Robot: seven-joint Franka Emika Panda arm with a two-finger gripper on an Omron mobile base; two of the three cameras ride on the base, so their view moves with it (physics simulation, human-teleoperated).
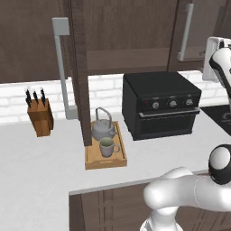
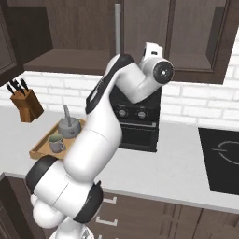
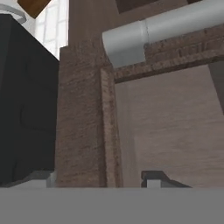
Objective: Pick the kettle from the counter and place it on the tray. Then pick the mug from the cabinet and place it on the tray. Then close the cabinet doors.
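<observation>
Dark brown cabinetry and white brick tile back the light grey table (image 1: 40, 162) in both base views. On it we note a wooden tray (image 1: 106, 160) with the kettle (image 1: 103, 127) at its far end and the mug (image 1: 107, 147) at its near end, both inside the rim and just beside each other. The right base view shows the same pair, kettle (image 2: 69, 126) behind mug (image 2: 56, 143), on the tray (image 2: 39, 148). A knife block (image 1: 40, 116) stands well to the left of the tray, and a black countertop oven (image 1: 161, 104) sits just to its right.

One of the cabinet doors (image 1: 79, 67) stands swung open, edge-on to the left base camera, its lower end above the tray's left side and its long grey bar handle (image 1: 63, 67) to its left. The cabinet (image 1: 126, 58) shelf behind it is visible. A second door at the upper right lies flat against its frame.

The hand view faces a brown door frame (image 3: 83, 118) at close range, with a grey bar handle (image 3: 166, 30) crossing the top. We see the tool (image 3: 98, 180) only as two finger tips (image 3: 153, 178) at the bottom edge, set well apart, spread, with nothing between them and no contact with the door that we can make out.
</observation>
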